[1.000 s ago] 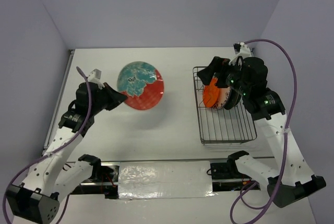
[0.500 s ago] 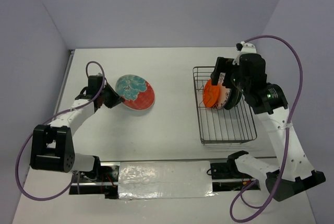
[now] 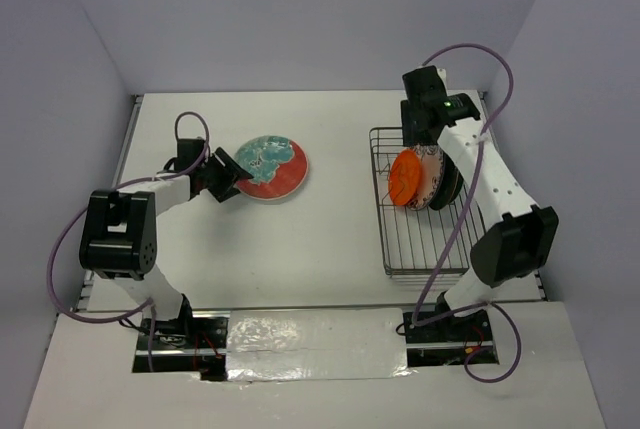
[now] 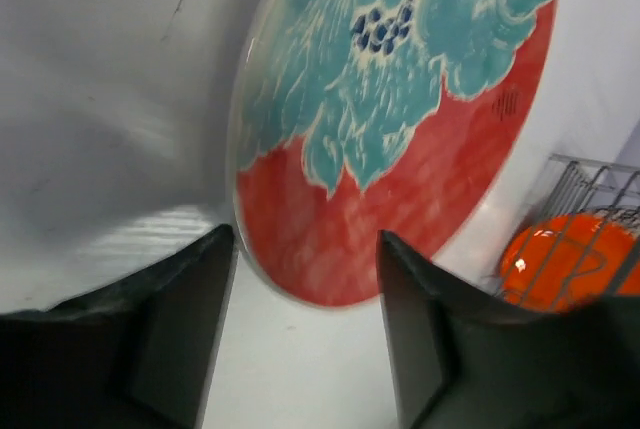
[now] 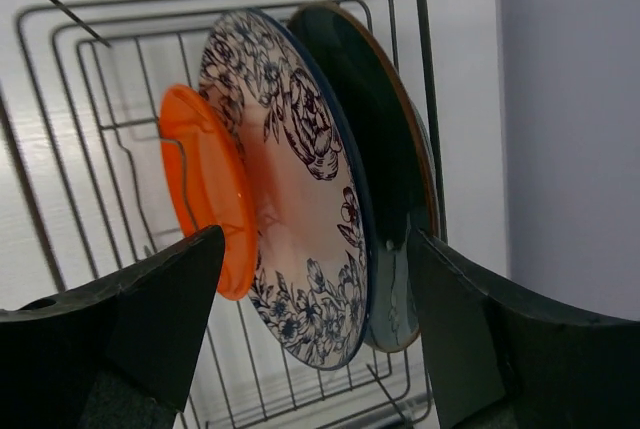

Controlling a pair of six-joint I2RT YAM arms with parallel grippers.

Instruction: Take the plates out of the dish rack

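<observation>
The large teal-and-red plate (image 3: 272, 167) (image 4: 400, 119) lies flat on the table at the left. My left gripper (image 3: 225, 177) (image 4: 305, 239) stands open at its near-left rim, with a gap between each finger and the plate. The dish rack (image 3: 435, 271) (image 5: 428, 99) at the right holds three plates on edge: a small orange one (image 3: 404, 179) (image 5: 200, 189), a white floral one (image 3: 430, 181) (image 5: 300, 199) and a dark teal one (image 3: 452, 185) (image 5: 385, 149). My right gripper (image 3: 425, 129) (image 5: 315, 239) hovers open over the rack's far end, its fingers astride the floral and dark plates.
The white table (image 3: 330, 239) is closed in by purple walls at the back and on both sides. A silver taped strip (image 3: 310, 334) runs along the near edge between the arm bases. The orange plate (image 4: 555, 259) and rack wires (image 4: 590, 179) show far off in the left wrist view.
My left arm lowered the teal-and-red plate flat onto the table and its jaws opened off it. My right gripper moved to the rack's far end and its jaws narrowed a little.
</observation>
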